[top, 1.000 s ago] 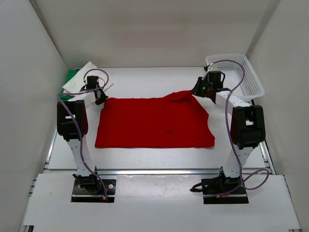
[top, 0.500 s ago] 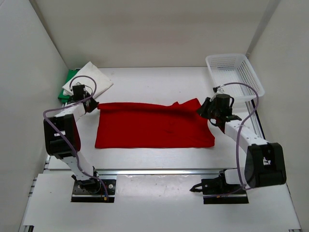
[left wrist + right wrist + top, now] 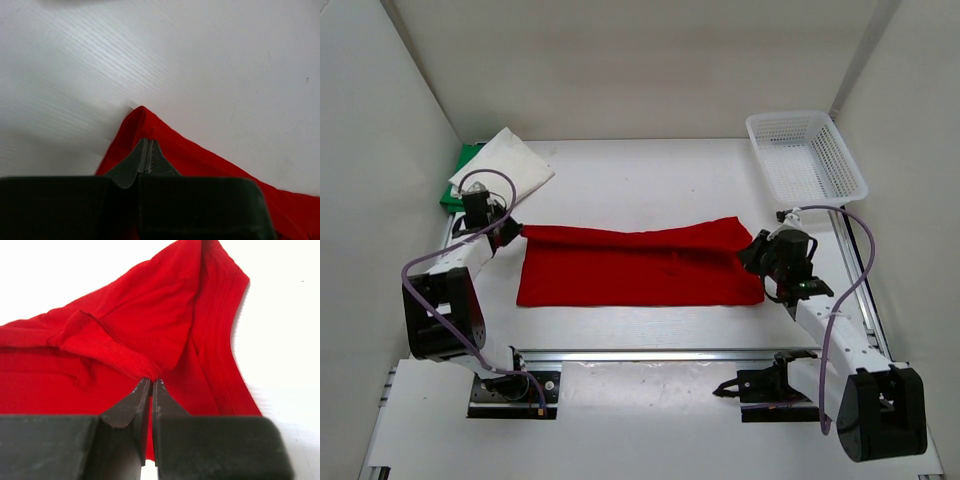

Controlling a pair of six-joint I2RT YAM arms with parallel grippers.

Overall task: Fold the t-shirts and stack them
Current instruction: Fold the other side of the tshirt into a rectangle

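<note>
The red t-shirt (image 3: 640, 265) lies across the middle of the table, its far edge folded over toward the near edge. My left gripper (image 3: 508, 229) is shut on the shirt's far left corner (image 3: 145, 122). My right gripper (image 3: 752, 250) is shut on a pinched fold of the red cloth (image 3: 150, 371) near its right end. The white t-shirt (image 3: 505, 162) lies folded at the far left on top of the green t-shirt (image 3: 460, 178), which shows only at its left edge.
A white mesh basket (image 3: 807, 153) stands at the far right corner. White walls close in the table on three sides. A metal rail (image 3: 650, 353) runs along the near edge in front of the arm bases.
Both grippers have pulled the red shirt's far edge toward the near side, folding the shirt into a narrower band. Both arms have swung outward and nearer.
</note>
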